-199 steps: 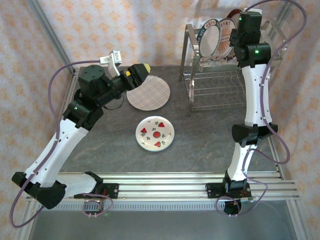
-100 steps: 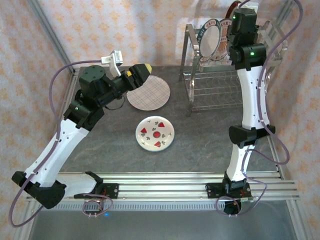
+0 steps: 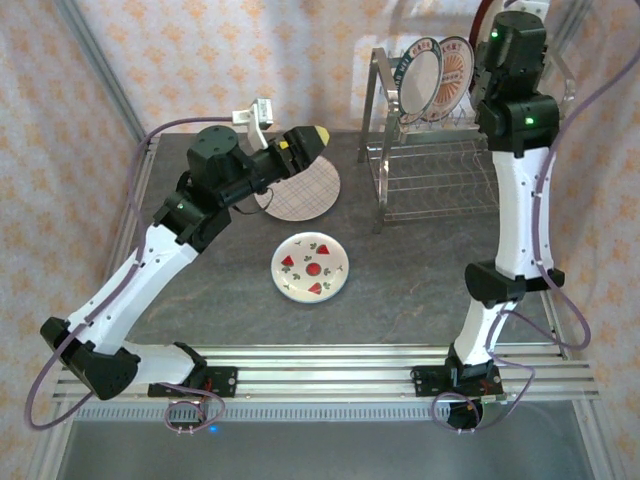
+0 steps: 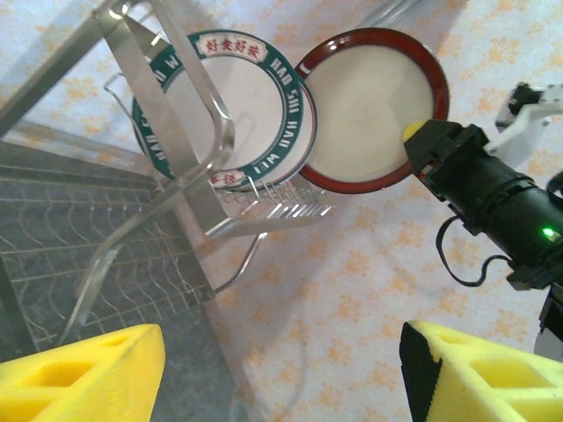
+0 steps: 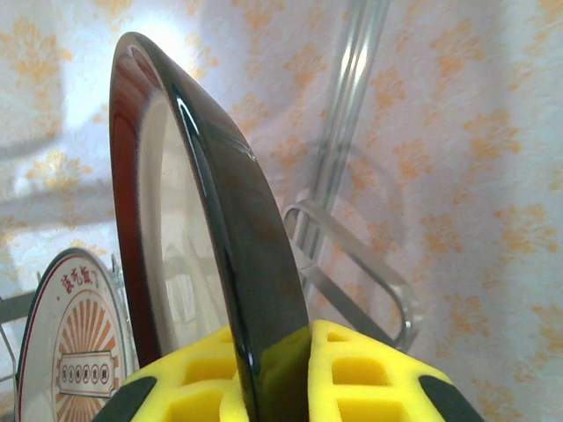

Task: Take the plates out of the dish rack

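Above the dish rack (image 3: 430, 185), right claw (image 5: 280, 374) grips red-rimmed plate (image 4: 369, 110); left claw (image 4: 280, 374) gapes.

Dish rack (image 3: 430, 165) at the far right of the table (image 3: 400, 300), with plates in it, above it and to its left.

Two plates stand on edge side by side at the left end of the rack's upper shelf: the left racked plate (image 3: 418, 82) and the right racked plate (image 3: 456, 72). Right of these and higher, the held plate (image 5: 211, 220) sits edge-on between the fingers of the right gripper (image 5: 280, 365). Left of the rack, the near flat plate (image 3: 311, 267) lies at the table's middle. The far flat plate (image 3: 305, 192) lies behind it, apart from it, with the left gripper (image 3: 303, 143) over its far edge.
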### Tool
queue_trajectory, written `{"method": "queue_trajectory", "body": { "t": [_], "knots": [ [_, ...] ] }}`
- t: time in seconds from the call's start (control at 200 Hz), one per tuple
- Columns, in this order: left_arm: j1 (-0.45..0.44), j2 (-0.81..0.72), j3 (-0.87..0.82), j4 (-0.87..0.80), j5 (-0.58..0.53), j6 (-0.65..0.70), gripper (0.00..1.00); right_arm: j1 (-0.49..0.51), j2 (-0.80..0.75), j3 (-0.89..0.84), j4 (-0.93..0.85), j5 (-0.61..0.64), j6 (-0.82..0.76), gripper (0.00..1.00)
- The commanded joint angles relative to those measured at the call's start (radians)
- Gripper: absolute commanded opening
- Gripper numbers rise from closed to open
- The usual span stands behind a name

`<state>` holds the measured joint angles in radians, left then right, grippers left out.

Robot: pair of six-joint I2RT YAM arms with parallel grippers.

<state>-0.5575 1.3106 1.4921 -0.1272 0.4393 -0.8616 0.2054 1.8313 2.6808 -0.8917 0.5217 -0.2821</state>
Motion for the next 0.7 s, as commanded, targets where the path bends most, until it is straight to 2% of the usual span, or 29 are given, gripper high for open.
{"method": "queue_trajectory", "body": {
  "t": [0.0, 0.37, 0.696],
  "knots": [
    [-0.024, 0.031, 0.046, 0.089, 0.028, -0.042, 0.72, 0.005, -0.119, 0.016, 0.147, 0.059, 0.019, 0.0],
    [-0.113, 0.17, 0.08, 0.211, 0.057, -0.21, 0.73, 0.005, -0.327, -0.135, -0.033, 0.061, 0.188, 0.0],
    [-0.172, 0.303, 0.139, 0.188, 0.152, -0.361, 0.74, 0.005, -0.575, -0.389, -0.257, 0.007, 0.466, 0.0]
  ]
}}
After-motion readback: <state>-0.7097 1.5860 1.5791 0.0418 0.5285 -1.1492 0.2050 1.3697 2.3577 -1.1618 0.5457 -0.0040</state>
